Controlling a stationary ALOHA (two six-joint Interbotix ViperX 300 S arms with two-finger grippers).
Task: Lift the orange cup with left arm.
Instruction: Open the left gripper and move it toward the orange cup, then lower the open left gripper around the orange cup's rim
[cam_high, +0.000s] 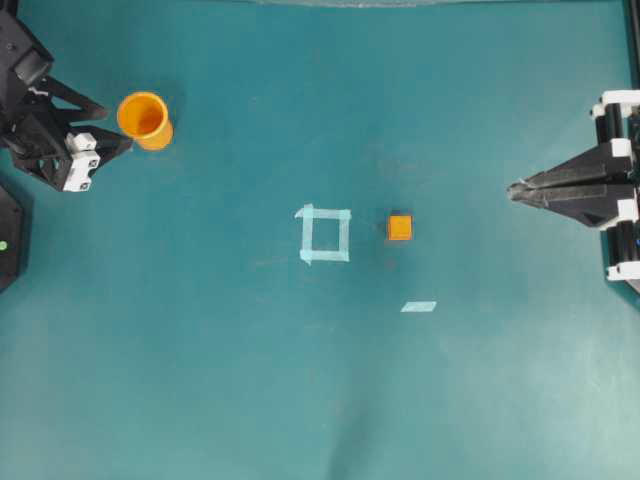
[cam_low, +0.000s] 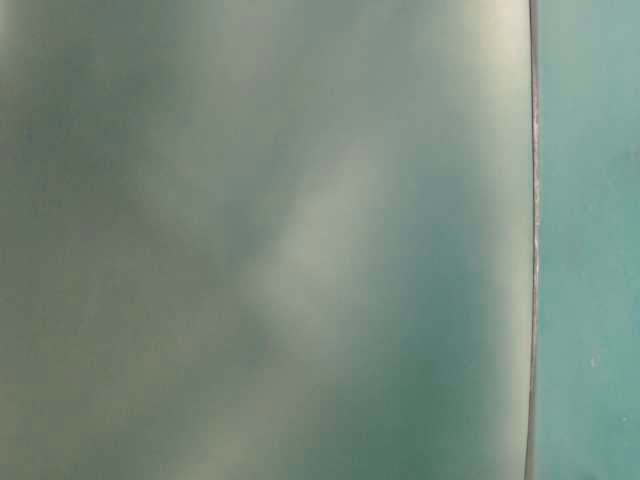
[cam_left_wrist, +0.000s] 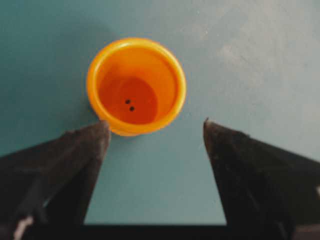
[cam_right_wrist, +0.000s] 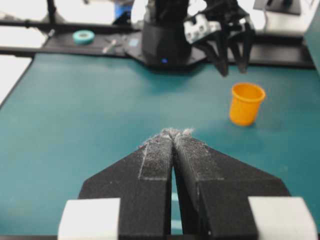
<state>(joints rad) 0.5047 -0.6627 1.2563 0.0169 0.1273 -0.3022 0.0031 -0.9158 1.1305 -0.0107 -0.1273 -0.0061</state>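
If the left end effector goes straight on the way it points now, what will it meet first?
Probably the cup. It stands just past the open left end effector, a little off centre toward one finger, which could catch the rim.

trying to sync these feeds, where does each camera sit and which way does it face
Overhead: above the table, looking down; both arms at the edges.
Table-level: blurred teal surface, no robot.
Left wrist: down between the open left gripper at the orange cup.
Right wrist: over the shut right gripper across the table.
Shared: overhead and both wrists show the cup.
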